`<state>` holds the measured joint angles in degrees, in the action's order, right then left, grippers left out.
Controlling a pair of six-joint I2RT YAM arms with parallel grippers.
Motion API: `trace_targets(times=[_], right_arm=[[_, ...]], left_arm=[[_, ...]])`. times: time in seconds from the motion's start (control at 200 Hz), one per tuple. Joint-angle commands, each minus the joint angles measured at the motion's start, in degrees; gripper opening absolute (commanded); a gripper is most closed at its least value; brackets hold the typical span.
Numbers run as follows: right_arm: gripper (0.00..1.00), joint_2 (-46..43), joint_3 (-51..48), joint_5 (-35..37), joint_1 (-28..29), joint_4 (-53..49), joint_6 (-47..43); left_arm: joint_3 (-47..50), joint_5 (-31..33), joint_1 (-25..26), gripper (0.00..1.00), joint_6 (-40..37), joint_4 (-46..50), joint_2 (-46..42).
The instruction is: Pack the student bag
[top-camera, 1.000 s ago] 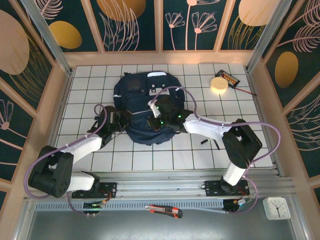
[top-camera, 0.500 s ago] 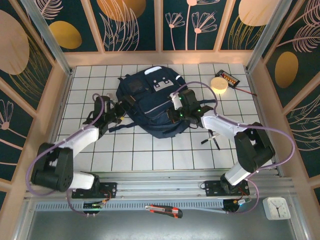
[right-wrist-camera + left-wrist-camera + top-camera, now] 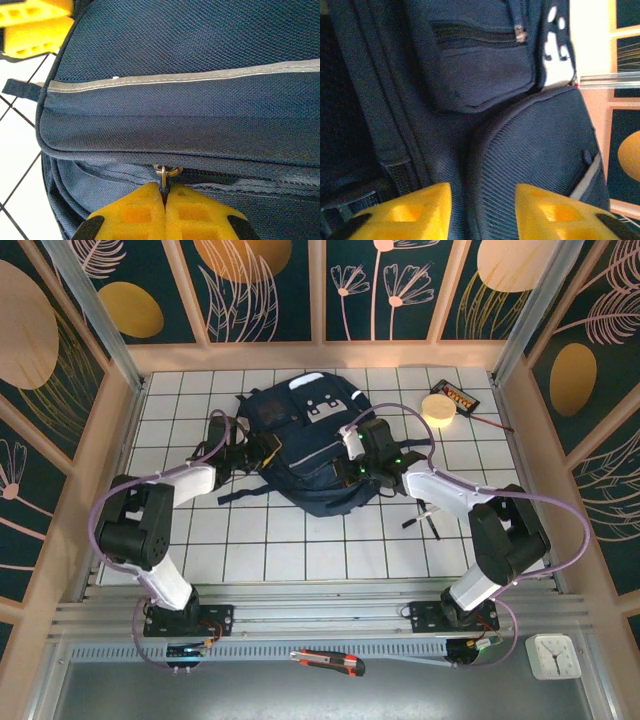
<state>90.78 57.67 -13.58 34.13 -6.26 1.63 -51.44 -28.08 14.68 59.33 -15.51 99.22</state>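
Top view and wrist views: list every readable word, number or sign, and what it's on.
None can be read.
White patch on the student bag: dark marks, too blurred.
White clock: dial marks too small.
Black device: orange marks too small.

White gridded table (image 3: 300, 560) under student bag (image 3: 300, 455), pale disc (image 3: 437, 409), dark stick (image 3: 425, 520)

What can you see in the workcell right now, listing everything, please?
student bag: one, navy, table centre
zipper pulls: at least two, metal, bag's seam and pocket
round disc: one, cream, far right
black device: one, orange-marked, beside the disc
thin sticks: apparently two, black, right of bag
utility knife: one, red-black, near ledge
clock: one, white, near right corner
left pincer: one, yellow, jaws apart over bag
right pincer: one, yellow, shut on zipper pull
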Motion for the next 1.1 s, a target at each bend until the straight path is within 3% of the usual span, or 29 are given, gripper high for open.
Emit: trace_targets(times=[0.0, 0.16, 0.5, 0.821, 1.096], right_arm=[[0.0, 0.4, 0.7, -1.5, 0.5, 0.7, -0.3], [0.0, 0.9, 1.1, 0.1, 3.6, -1.8, -1.3], [0.0, 1.3, 3.2, -2.0, 11.8, -8.5, -3.1], [0.0, 8.4, 11.2, -6.4, 14.6, -0.9, 13.3], [0.0, 18.8, 24.2, -6.4, 14.4, -3.0, 23.0]], left_arm=[[-0.3, -3.1, 0.2, 0.25, 2.7, -3.8, 2.5], [-0.3, -2.5, 1.5, 0.09, 4.2, -5.3, 2.7], [3.4, 2.0, 4.2, 0.06, 11.8, -12.5, 1.3], [5.8, 6.9, 6.1, 0.05, 14.0, -12.9, -3.4], [10.0, 7.2, 6.1, 0.04, 15.0, -14.0, -7.1]])
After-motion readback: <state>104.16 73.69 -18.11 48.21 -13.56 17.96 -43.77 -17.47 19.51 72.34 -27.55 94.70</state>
